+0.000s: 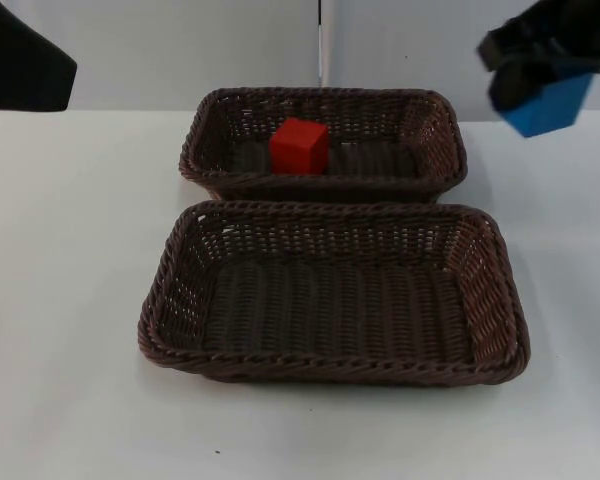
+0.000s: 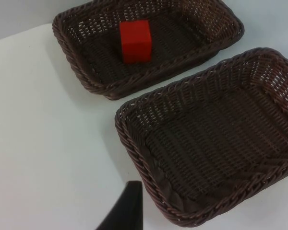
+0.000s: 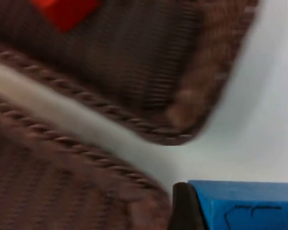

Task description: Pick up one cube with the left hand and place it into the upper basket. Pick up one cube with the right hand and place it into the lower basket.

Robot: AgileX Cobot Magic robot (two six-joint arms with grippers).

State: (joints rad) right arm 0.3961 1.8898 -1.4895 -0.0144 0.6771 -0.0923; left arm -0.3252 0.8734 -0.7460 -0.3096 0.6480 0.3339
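A red cube (image 1: 300,146) (image 2: 135,40) lies inside the upper brown wicker basket (image 1: 435,160) (image 2: 86,76). The lower basket (image 1: 490,300) (image 2: 134,139), nearer the front, holds nothing. My right gripper (image 1: 540,85) hangs in the air past the upper basket's right end, shut on a blue cube (image 1: 547,107) (image 3: 245,206). A black fingertip (image 3: 182,206) presses the blue cube's side in the right wrist view, where the red cube (image 3: 65,9) and both basket rims are blurred. My left arm (image 1: 20,60) waits at the far left, one fingertip (image 2: 127,211) over the white table.
A white table (image 1: 70,300) surrounds both baskets, with open surface to the left, right and front. A grey partition wall (image 1: 180,50) closes the back, with a vertical seam behind the upper basket.
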